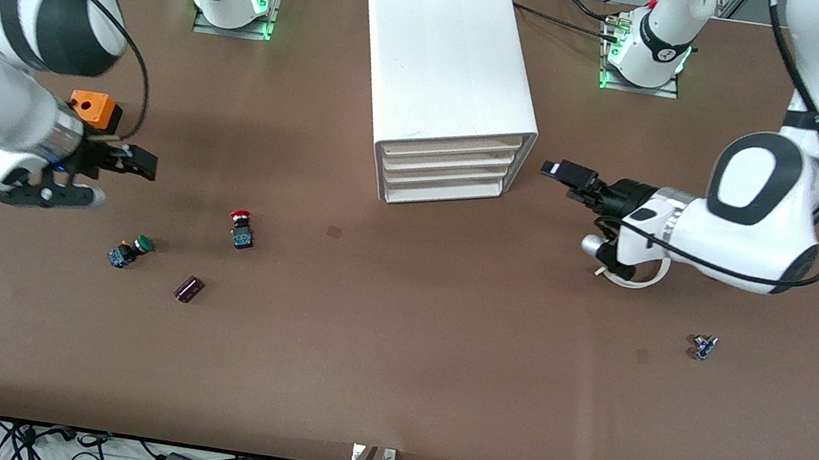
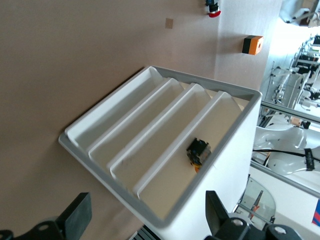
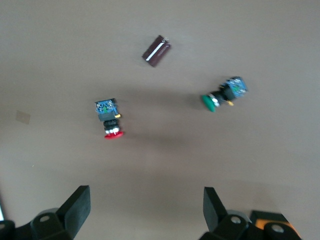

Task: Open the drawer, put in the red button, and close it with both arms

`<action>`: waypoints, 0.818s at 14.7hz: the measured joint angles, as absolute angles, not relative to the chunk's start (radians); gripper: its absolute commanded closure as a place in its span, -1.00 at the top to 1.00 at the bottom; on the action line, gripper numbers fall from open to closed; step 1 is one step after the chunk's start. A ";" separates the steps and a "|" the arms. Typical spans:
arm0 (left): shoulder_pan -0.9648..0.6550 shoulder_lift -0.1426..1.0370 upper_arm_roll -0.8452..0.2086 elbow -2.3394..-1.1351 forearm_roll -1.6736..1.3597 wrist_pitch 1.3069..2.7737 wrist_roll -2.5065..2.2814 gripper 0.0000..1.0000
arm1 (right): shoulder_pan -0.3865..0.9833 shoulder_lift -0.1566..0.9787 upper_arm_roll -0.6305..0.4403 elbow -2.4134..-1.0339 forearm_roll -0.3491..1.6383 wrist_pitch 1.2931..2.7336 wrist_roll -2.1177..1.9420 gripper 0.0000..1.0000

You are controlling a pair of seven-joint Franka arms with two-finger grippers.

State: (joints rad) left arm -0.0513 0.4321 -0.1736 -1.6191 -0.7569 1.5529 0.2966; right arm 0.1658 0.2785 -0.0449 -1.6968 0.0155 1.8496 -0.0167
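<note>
Front view: cabinet [image 1: 450, 79] stands mid-table toward the arms' edge, all four drawers shut; the drawer [image 1: 443, 175] is not yet pulled. Left claw [image 1: 566, 177] hangs beside the cabinet's drawer end, toward the left arm's end of the table, jaws wide, holding nothing. Right claw [image 1: 115, 174] hovers over bare table toward the right arm's end, jaws wide, empty, an orange block [image 1: 93, 110] close by it. Red button [image 1: 241, 229] lies on its side well inward from every table edge; green button [image 1: 130, 250] and purple cylinder [image 1: 189, 288] lie nearer the camera than it. Risk: a lying button may roll or skid from a pinch, and the green one sits close enough to be taken by mistake. Plenty of open table around all three. A small part [image 1: 704, 347] lies alone toward the left arm's end.

Left wrist view: drawer fronts [image 2: 150, 150] show beyond spread fingers [image 2: 76, 216]. The four are alike; hooking the wrong lip, or dragging the light cabinet instead of sliding a drawer, looks possible.

Right wrist view: red button [image 3: 110, 119] sits apart from its neighbours, room for fingers [image 3: 77, 207] either side.
</note>
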 measured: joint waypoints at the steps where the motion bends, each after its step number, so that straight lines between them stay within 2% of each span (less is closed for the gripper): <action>1: -0.054 0.467 -0.180 -1.620 -0.789 1.578 0.377 1.00 | 0.179 0.311 -0.045 -1.690 0.016 1.866 -0.015 1.00; 6: -0.054 0.658 -0.182 -1.629 -0.979 1.654 0.715 0.99 | 0.228 0.479 -0.044 -1.655 0.018 1.994 -0.012 1.00; 8: -0.055 0.680 -0.183 -1.662 -1.032 1.662 0.793 0.96 | 0.236 0.542 -0.044 -1.652 0.033 2.033 -0.012 1.00; 11: -0.055 0.679 -0.199 -1.715 -1.046 1.663 0.835 0.82 | 0.247 0.627 -0.044 -1.649 0.041 2.110 -0.012 1.00; 12: -0.055 0.679 -0.204 -1.726 -1.046 1.663 0.849 0.72 | 0.254 0.651 -0.044 -1.647 0.041 2.132 -0.012 1.00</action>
State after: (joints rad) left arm -0.0547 0.6786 -0.2041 -1.7258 -1.0460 1.6635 0.8488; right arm 0.2536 0.6511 -0.0435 -1.6466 0.0409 2.1317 -0.0122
